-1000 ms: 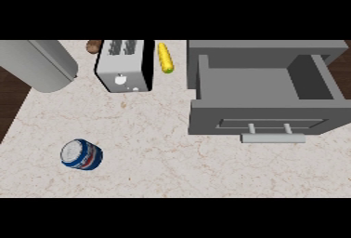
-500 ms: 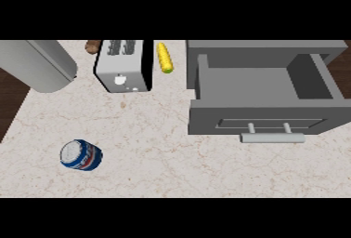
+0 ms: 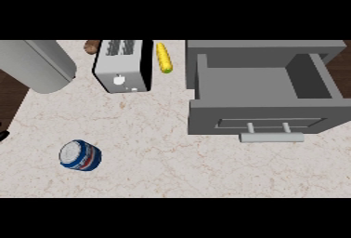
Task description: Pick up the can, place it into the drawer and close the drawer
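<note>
Standing upright, blue-and-white can [image 3: 80, 155] with silver top.

Pale marbled counter [image 3: 171, 172], dark wood floor [image 3: 10, 97] beyond its left edge.

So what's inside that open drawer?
The drawer looks empty: only its bare grey floor and walls show. Its front panel hides a strip of floor just behind it, so that part cannot be checked. The can sits out on the counter.

A blue-and-white can [image 3: 80, 155] stands on the counter, well apart from the open grey drawer [image 3: 260, 100].
</note>
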`<state>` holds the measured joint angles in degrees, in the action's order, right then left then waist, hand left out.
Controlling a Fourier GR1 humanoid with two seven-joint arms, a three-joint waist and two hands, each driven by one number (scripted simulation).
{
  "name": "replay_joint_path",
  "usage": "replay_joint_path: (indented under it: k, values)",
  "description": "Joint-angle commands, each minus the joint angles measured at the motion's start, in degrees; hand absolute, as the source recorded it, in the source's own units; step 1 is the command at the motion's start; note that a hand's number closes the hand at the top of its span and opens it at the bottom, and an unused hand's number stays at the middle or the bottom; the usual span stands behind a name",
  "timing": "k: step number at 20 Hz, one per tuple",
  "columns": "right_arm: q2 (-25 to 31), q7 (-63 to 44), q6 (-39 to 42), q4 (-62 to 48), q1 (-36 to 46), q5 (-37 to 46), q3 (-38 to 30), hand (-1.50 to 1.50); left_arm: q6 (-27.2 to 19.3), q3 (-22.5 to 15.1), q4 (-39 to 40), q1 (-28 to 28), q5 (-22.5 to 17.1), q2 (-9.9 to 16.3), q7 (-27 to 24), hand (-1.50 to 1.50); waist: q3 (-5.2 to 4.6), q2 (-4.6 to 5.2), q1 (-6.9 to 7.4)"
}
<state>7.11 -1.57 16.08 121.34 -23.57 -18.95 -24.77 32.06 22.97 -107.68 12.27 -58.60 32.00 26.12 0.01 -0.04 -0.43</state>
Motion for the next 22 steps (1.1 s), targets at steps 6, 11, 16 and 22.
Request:
replay_joint_path:
  k: [6, 11, 16, 22]
  values:
    - [0.4, -3.7, 1.7, 1.4, 1.6, -1.6, -3.0, -1.50, -3.7, -5.5, 2.8, -7.5, 11.9, -7.2, 0.6, -1.50, -0.01, 0.09, 0.08]
    - [-1.2, -3.4, 4.7, 3.7, -2.3, -5.8, -7.4, -1.50, 0.2, -6.1, 8.8, -8.7, 18.3, -10.5, -2.8, -1.50, -0.01, 0.02, -0.04]
    - [-1.6, -3.8, 7.1, 2.8, -1.5, -6.0, -8.4, -1.50, 4.8, -4.1, 14.9, -8.8, 23.7, -11.8, -8.3, -1.50, -0.03, 0.05, 0.06]
    - [-1.9, -2.2, 9.4, -0.6, -0.7, -5.7, -10.2, -1.50, 6.0, -6.4, 22.7, -9.3, 35.4, -16.4, -17.6, -1.50, -0.03, 0.06, 0.08]
